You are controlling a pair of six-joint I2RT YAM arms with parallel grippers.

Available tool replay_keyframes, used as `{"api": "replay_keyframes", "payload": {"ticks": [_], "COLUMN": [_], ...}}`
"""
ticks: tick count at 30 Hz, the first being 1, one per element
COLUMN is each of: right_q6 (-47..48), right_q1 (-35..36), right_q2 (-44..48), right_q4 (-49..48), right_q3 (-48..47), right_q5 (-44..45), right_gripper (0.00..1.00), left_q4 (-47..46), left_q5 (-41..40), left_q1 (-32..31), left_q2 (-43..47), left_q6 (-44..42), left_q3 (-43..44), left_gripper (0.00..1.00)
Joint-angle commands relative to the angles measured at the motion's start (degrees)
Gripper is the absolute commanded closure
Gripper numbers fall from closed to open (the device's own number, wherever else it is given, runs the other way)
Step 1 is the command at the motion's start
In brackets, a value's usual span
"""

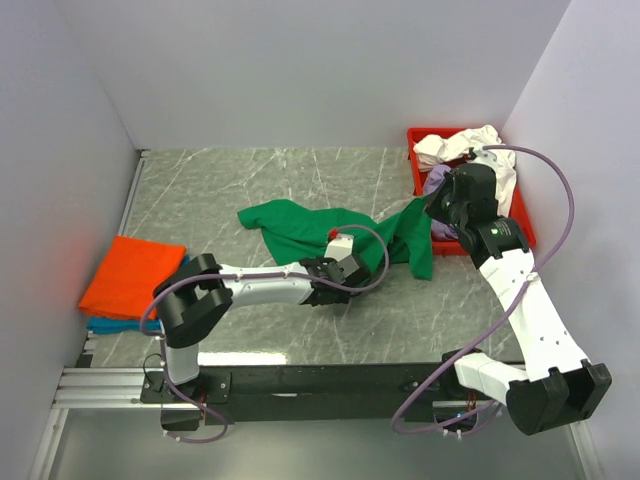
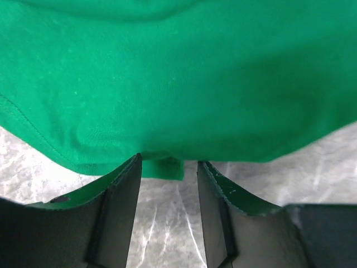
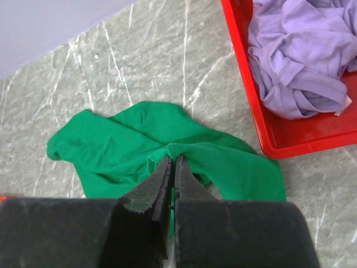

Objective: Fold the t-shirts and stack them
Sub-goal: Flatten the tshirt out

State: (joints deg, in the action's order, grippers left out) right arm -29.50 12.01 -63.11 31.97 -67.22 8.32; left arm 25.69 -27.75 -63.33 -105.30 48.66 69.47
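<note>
Tabletop [image 1: 300,180], top view. The green t-shirt [image 1: 290,222] lay crumpled across the middle, running from about 10 o'clock to 3 o'clock, with its 3 o'clock end raised off the stone.

Red tray [image 1: 414,160] at 1 o'clock, with the cream-white t-shirt [image 1: 450,145] and the lavender t-shirt [image 3: 295,56] heaped in it. Orange t-shirt [image 1: 130,275] folded at 8 o'clock, on top of the teal t-shirt [image 1: 110,325].

Right pincer [image 3: 172,162]: jaws pressed together on a thin ridge of the green cloth, just beside the tray's near corner.

Left pincer [image 2: 167,164]: jaws standing partly apart, bare stone showing between them. The shirt's hem [image 2: 162,168] sat right at the fingertips, at 12 o'clock in the wrist view. We saw nothing gripped.

Risks, as we judged them:
- The left jaws could shut short of the hem and catch only its small tab, or nothing. The cloth barely reached into their mouth.
- The right grip was on a ridge, not on a corner or seam. A pull from there would likely drag the shirt along in a bunch rather than spread it.
- A thin pinch may slip under tension if the two arms draw apart.
- The raised end hung near the tray rim. A swing towards 1 o'clock could snag it there or drape it over the lavender shirt.
- The body was twisted, so any fold begun now would set in creases and leave the stack uneven.
</note>
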Motion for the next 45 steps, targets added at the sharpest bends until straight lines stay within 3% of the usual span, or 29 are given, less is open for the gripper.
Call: {"api": "replay_keyframes", "payload": {"ticks": [1, 12, 24, 35, 44, 45], "right_q6": [0.58, 0.23, 0.23, 0.05, 0.23, 0.05], "right_q1": [-0.85, -1.9, -2.61, -2.69, -2.87, -2.87], "right_q2": [0.36, -0.08, -0.78, -1.22, -0.87, -0.96], "right_q4": [-4.19, -5.16, -5.51, -5.86, -5.77, -5.95], "right_q3": [-1.33, 0.16, 0.07, 0.51, 0.95, 0.95], "right_q5": [-1.11, -2.78, -3.13, -4.01, -4.1, -4.36], "right_gripper": [1.0, 1.0, 1.0, 1.0, 1.0, 1.0], "left_q4": [-0.11, -2.58, 0.76, 1.03, 0.32, 0.76], "left_q5": [-1.7, -0.11, -3.28, -5.48, -4.24, -4.51], "left_q1": [-0.3, -1.01, -4.43, -3.38, -3.03, -3.03], "left_q2": [-1.58, -2.28, -0.79, -3.95, -5.1, -5.01], "left_q6": [-1.29, -0.41, 2.22, 0.64, 1.52, 1.96], "left_q3": [1.9, -0.48, -0.04, 3.04, 1.98, 1.72], "left_gripper": [0.5, 0.53, 0.52, 0.52, 0.61, 0.7]}}
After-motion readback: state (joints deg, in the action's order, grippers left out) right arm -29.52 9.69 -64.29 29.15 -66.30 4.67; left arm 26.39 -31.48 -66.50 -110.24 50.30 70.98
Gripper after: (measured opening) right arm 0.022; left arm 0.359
